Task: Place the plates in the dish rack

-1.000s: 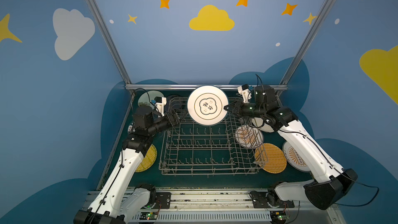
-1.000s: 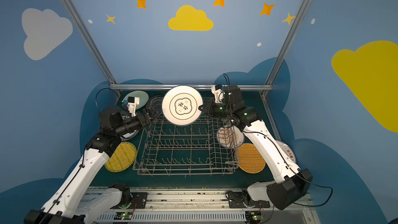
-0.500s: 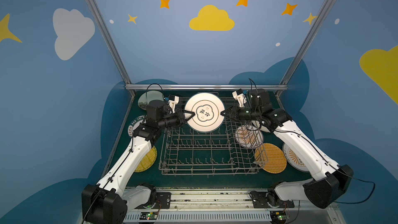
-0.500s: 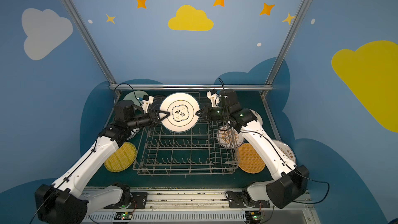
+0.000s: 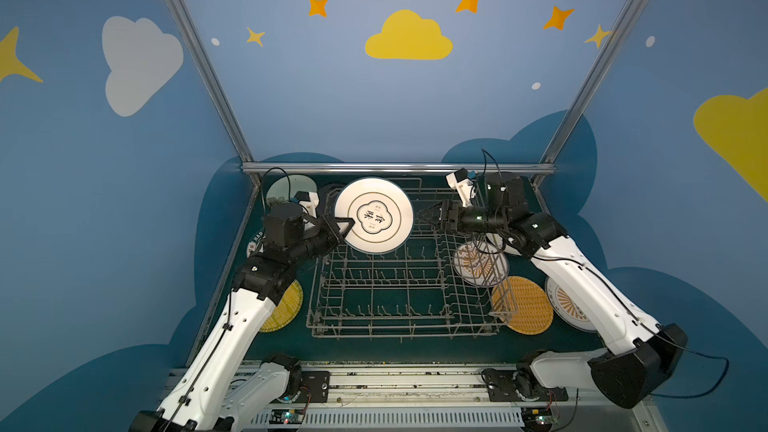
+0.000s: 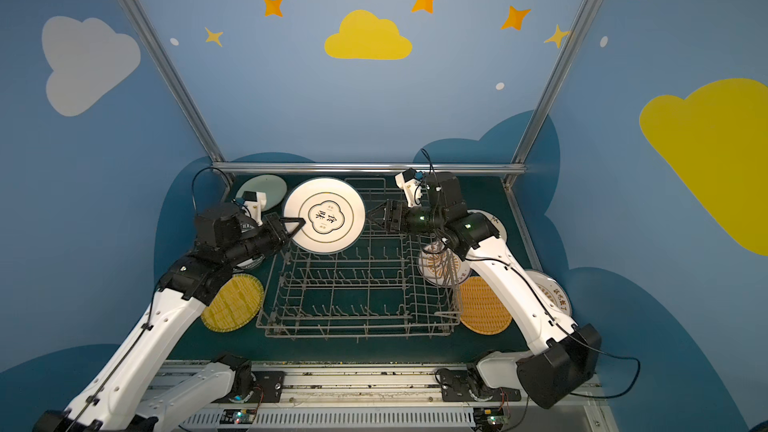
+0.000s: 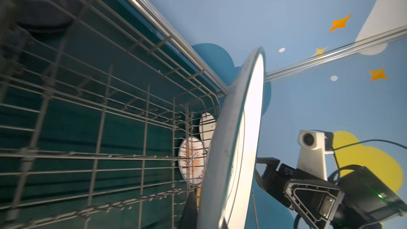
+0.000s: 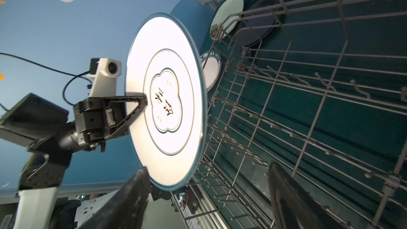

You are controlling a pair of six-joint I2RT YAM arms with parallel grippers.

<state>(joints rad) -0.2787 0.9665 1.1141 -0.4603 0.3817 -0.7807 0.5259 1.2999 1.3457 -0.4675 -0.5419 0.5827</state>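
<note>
Four plates lie flat on the left: a green plate (image 5: 286, 189), a black plate (image 8: 257, 25), a lettered plate (image 5: 255, 238) under the left arm, and a yellow plate (image 5: 289, 305) nearest. The left gripper (image 5: 350, 223) is clamped tight on the left rim of the white plate (image 5: 374, 215), one finger across its face, the other behind. The white plate hangs tilted above the far left corner of the rack (image 5: 395, 326), not yet among the tines (image 8: 319, 78). The right gripper (image 5: 422, 215) stands wide open just beside the plate's right edge, holding nothing. Right of the rack lie a sunburst plate (image 5: 473, 261) and an orange plate (image 5: 528, 305), with more under the right arm.

Risks, as I judge them: the whole plate rides on one pinch at the rim, so its weight may swing it round the grip or slide it out; a lowering that misses the gap would land the edge on a tine tip and lever it loose; the open right fingers (image 8: 132, 194), so near, could clip the edge and knock it askew.
</note>
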